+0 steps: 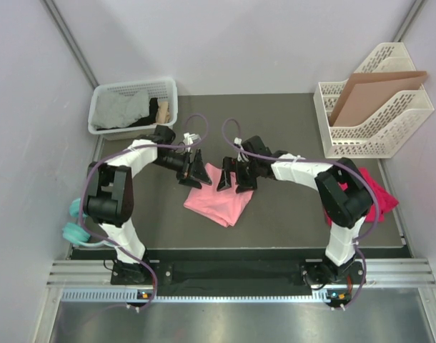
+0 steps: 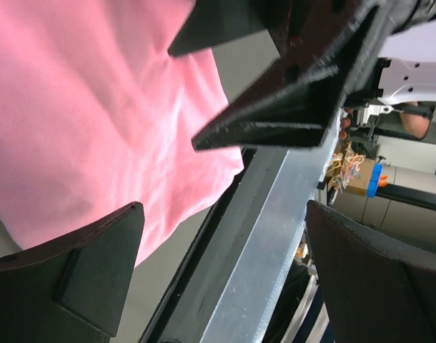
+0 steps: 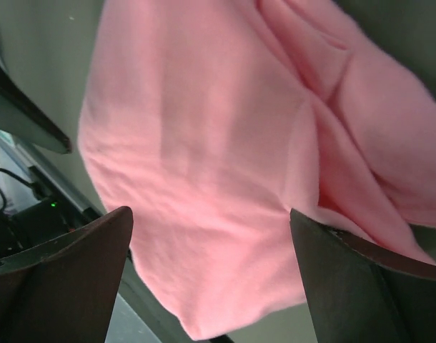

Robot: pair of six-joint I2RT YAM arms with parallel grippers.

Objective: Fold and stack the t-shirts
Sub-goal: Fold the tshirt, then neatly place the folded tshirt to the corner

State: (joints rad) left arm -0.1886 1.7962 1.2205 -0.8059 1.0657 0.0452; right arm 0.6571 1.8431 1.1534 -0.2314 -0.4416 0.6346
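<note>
The salmon-pink t-shirt (image 1: 219,201) lies folded on the worktop (image 1: 289,214). At its far edge hover the left end effector (image 1: 194,174) and right end effector (image 1: 234,177), both wide and holding nothing. Well right of it, the magenta-red t-shirt (image 1: 379,196) looks crumpled, probably yet to be folded and stacked.

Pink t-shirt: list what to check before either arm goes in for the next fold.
1. Left jaws open and empty: ok.
2. Right jaws open and empty: ok.
3. Both sets of jaws poised over the far edge of the pink t-shirt: ok.
4. Jaws clear of the cloth: cannot tell; neither wrist view shows the tips meeting it.
5. Pink t-shirt flat and squared on the table: not ok; its outline is uneven and the right wrist view shows a bunched ridge.
6. Magenta-red t-shirt folded and ready for stacking: not ok; it lies crumpled at the right table edge, partly behind the right arm.
</note>
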